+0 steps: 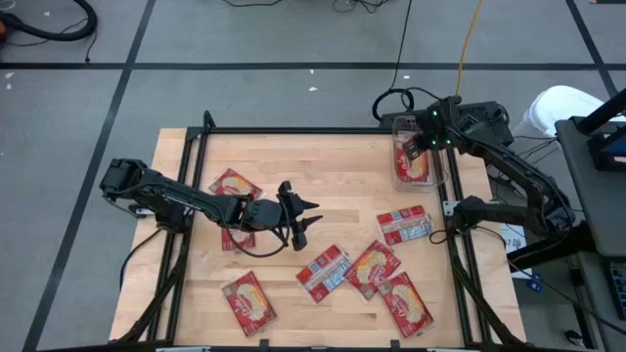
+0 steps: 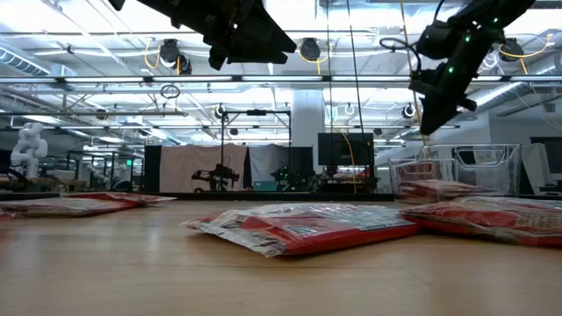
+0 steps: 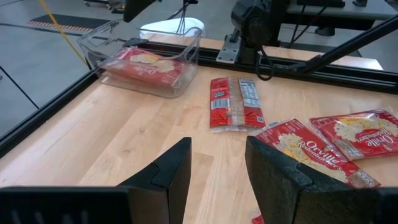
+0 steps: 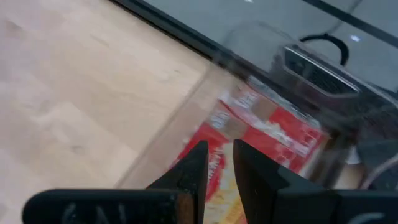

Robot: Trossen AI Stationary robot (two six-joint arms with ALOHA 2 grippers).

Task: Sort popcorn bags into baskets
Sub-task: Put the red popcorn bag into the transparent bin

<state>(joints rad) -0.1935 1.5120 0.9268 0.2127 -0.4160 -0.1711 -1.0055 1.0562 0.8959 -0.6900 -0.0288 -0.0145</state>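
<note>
Basket at my far right corner, bags across the near half.

In the high view I see the basket (image 1: 419,156) at the table's (image 1: 342,166) far right corner with a popcorn bag (image 1: 412,162) inside it. Seven more bags lie on the table: three left of centre, four toward the near right.

Bright overhead light, blurred right-wrist view.

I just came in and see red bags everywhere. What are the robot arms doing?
They're sorting popcorn bags into a clear tub at the table's far right corner. The right gripper hovers over the tub, fingers slightly apart, with a bag lying inside. The left gripper waits open, empty, above mid-table. Several bags, like this one, are on the table.
</note>
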